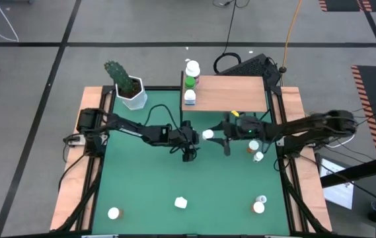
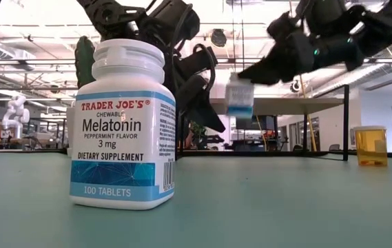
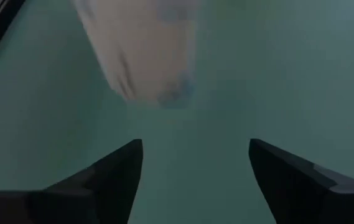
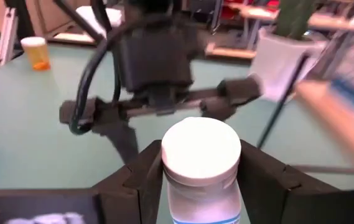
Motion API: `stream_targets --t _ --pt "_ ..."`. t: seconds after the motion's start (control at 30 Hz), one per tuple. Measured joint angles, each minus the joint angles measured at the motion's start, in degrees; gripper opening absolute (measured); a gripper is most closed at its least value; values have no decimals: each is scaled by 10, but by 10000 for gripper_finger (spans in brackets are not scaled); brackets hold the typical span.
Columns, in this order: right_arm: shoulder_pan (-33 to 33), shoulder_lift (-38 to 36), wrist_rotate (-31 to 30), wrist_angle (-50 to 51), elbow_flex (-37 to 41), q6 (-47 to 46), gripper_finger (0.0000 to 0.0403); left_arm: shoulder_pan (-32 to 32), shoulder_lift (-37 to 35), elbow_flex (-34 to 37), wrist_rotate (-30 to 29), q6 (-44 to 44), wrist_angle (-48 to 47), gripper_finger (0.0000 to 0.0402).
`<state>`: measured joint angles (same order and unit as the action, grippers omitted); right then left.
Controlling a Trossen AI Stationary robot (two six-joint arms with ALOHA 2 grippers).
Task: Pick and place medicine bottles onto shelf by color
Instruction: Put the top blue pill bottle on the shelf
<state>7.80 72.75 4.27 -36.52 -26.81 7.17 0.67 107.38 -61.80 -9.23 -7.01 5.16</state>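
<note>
My right gripper (image 1: 215, 137) is shut on a white-capped medicine bottle (image 1: 208, 135) with a blue-and-white label (image 2: 239, 100), held over the green mat just in front of the shelf (image 1: 234, 92). My left gripper (image 1: 188, 152) hangs open close beside it, touching nothing; its wrist view shows the open fingers (image 3: 111, 177) over bare mat with a blurred white bottle (image 3: 142, 50) beyond. Three bottles (image 1: 190, 82) stand in a row on the shelf's left end. Other bottles stand on the mat, one a Melatonin bottle (image 2: 123, 124). My right gripper pinches the bottle between its two fingers (image 4: 142, 177) on the body just under the white cap (image 4: 201, 149). The fingers come from the table's right, slanting down. The bottle is upright and lifted clear of the mat (image 2: 239, 114).
A white pot with a cactus (image 1: 131, 89) stands at the mat's far left corner. Loose bottles stand near the right edge (image 1: 254, 146) (image 1: 259, 157) and along the near edge (image 1: 113, 213) (image 1: 181, 203) (image 1: 259, 207). An orange bottle (image 2: 371, 145) shows in the low view.
</note>
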Motion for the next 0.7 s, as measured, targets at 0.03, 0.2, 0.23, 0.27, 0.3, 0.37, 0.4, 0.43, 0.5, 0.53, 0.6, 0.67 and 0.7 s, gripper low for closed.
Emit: stream_targets --t 0.03,0.2,0.23,0.27,0.3,0.37,0.4,0.43,0.5,0.53,0.6,0.67,0.7 --pt "5 -21 0 14 0 7 161 0 -1 0 0 0 -1 299" --pt "51 -119 3 87 -15 27 161 -4 2 0 8 -7 12 293" --pt "65 -133 3 122 -28 33 161 -4 2 0 13 -10 13 290" --pt "79 -140 3 155 -44 39 161 -4 3 0 19 -15 12 286" --pt "94 -143 3 186 -65 47 161 -4 3 0 26 -21 14 283" --pt "120 -141 3 238 -106 68 161 -3 3 0 36 -34 26 276" --pt "133 -136 4 254 -126 80 161 -4 3 0 41 -41 33 272" --pt "147 -128 5 264 -145 94 161 -4 3 0 47 -47 40 269" --pt "182 -107 14 280 -177 116 161 -4 3 0 49 -55 55 261" --pt "204 -95 28 285 -190 122 161 -4 3 0 50 -59 60 258" --pt "256 -63 67 270 -208 125 161 -4 3 0 49 -67 61 253" --pt "313 -22 109 247 -222 108 161 -4 3 0 49 -75 61 250" --pt "340 2 134 237 -231 95 161 -4 3 0 49 -78 63 249"
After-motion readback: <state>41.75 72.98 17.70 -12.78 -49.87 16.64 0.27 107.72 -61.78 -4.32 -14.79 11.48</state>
